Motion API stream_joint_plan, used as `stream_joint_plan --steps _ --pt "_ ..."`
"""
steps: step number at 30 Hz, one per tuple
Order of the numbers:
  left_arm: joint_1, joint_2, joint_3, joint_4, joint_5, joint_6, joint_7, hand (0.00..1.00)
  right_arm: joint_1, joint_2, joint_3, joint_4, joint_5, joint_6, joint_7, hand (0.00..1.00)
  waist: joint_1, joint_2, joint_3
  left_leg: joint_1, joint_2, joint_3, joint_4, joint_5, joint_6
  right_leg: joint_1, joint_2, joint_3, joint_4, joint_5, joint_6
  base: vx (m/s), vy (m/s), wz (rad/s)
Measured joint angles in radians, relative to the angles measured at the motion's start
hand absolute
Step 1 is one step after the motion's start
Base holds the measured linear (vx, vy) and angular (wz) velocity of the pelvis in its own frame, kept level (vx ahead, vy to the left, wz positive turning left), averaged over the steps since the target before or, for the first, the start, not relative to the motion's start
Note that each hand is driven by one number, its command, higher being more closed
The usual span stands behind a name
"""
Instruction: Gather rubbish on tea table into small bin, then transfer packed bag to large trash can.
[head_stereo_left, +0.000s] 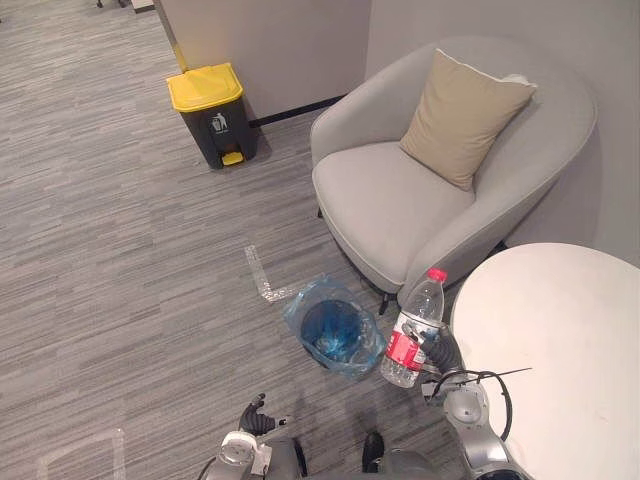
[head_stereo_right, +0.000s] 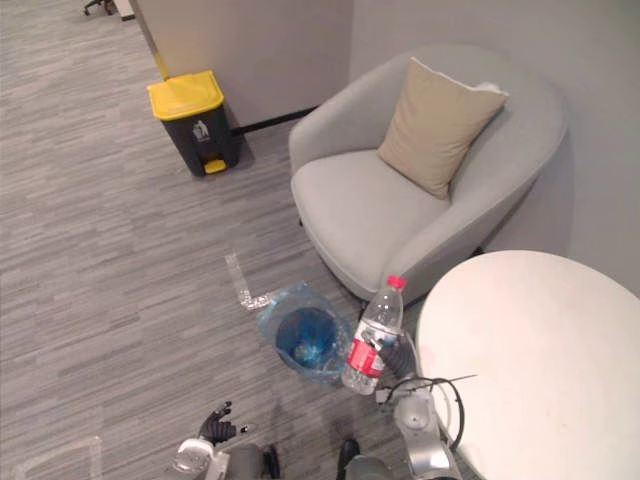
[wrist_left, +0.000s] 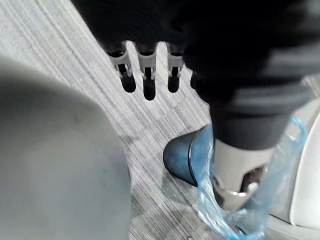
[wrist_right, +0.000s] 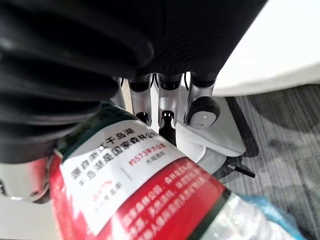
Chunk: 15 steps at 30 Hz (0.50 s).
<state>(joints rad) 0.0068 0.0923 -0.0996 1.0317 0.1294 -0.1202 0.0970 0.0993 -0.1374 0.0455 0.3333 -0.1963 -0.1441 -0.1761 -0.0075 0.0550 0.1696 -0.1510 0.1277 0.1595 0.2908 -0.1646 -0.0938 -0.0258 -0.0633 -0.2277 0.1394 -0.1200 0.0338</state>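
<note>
Fingers (wrist_right: 170, 102) of the right hand (head_stereo_left: 441, 350) curl round the bottle (head_stereo_left: 418, 308), seemingly tight.

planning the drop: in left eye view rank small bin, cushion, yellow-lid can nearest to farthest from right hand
1. small bin, floor, just left of the right hand holding the bottle
2. cushion, on the armchair beyond
3. yellow-lid can, far left

You have soft, even room light, and the shadows are faint. The white table (head_stereo_left: 570, 340) is the brightest patch, near glare, and it shows pale again past the fingers (wrist_right: 141, 97) of the right hand (head_stereo_left: 438, 347). The bottle (wrist_right: 150, 185) against them is well lit. Past the fingers (wrist_left: 148, 70) of the left hand (head_stereo_left: 258, 416), the floor (wrist_left: 75, 45) is evenly lit. A dim shadow lies beneath the armchair (head_stereo_left: 400, 200).
</note>
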Motion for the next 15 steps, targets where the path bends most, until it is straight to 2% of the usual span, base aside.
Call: stream_joint_plan --steps 1,4,7,10,12,14,15 --pt "-0.002 0.009 -0.007 0.000 0.001 0.000 -0.001 0.00 -0.001 0.000 0.007 0.001 -0.001 0.000 0.002 1.00 0.002 -0.011 0.000 0.013 -0.022 0.006 -0.029 0.016 0.010 -0.001 -0.015 0.001 -0.022 0.012 0.013 0.13 0.198 0.16" --pt "-0.006 0.018 -0.016 0.000 0.006 0.001 -0.001 0.00 -0.023 0.000 0.020 0.019 -0.003 0.000 0.010 1.00 0.011 -0.013 0.000 0.031 -0.053 0.021 -0.052 0.024 0.022 0.014 -0.041 0.019 -0.043 0.020 0.022 0.09 0.128 -0.03" --pt "-0.004 0.034 -0.037 0.001 0.012 0.002 -0.001 0.00 -0.051 -0.001 0.054 0.048 -0.012 -0.001 0.014 1.00 0.011 -0.014 0.000 0.064 -0.067 0.027 -0.104 0.034 0.036 0.016 -0.047 0.040 -0.044 0.024 0.029 0.05 0.046 -0.10" --pt "-0.014 0.037 -0.045 0.003 0.026 0.001 0.000 0.00 -0.127 -0.025 0.119 0.131 -0.042 0.001 0.019 1.00 0.014 -0.019 0.003 0.042 -0.072 0.041 -0.136 0.054 0.040 -0.029 -0.049 0.054 -0.044 0.035 0.034 -0.01 0.004 -0.13" --pt "-0.046 0.036 -0.052 0.003 0.025 0.000 0.001 0.00 -0.238 -0.040 0.161 0.209 -0.044 0.005 0.018 1.00 0.014 -0.018 0.032 -0.030 -0.068 0.047 -0.135 0.081 0.047 -0.107 -0.043 0.065 -0.039 0.072 0.029 -0.09 0.008 -0.14" --pt "-0.080 0.037 -0.052 0.003 0.021 0.000 0.006 0.00 -0.324 -0.053 0.172 0.250 -0.045 0.010 0.014 1.00 0.016 -0.021 0.059 -0.094 -0.064 0.046 -0.129 0.096 0.052 -0.173 -0.044 0.069 -0.024 0.082 0.028 -0.16 0.004 0.02" --pt "-0.111 0.038 -0.051 0.002 -0.003 -0.002 0.012 0.00 -0.392 -0.076 0.183 0.273 -0.046 0.013 0.005 1.00 0.019 -0.022 0.100 -0.131 -0.064 0.042 -0.116 0.101 0.054 -0.213 -0.047 0.069 -0.002 0.082 0.028 -0.17 -0.006 0.11"
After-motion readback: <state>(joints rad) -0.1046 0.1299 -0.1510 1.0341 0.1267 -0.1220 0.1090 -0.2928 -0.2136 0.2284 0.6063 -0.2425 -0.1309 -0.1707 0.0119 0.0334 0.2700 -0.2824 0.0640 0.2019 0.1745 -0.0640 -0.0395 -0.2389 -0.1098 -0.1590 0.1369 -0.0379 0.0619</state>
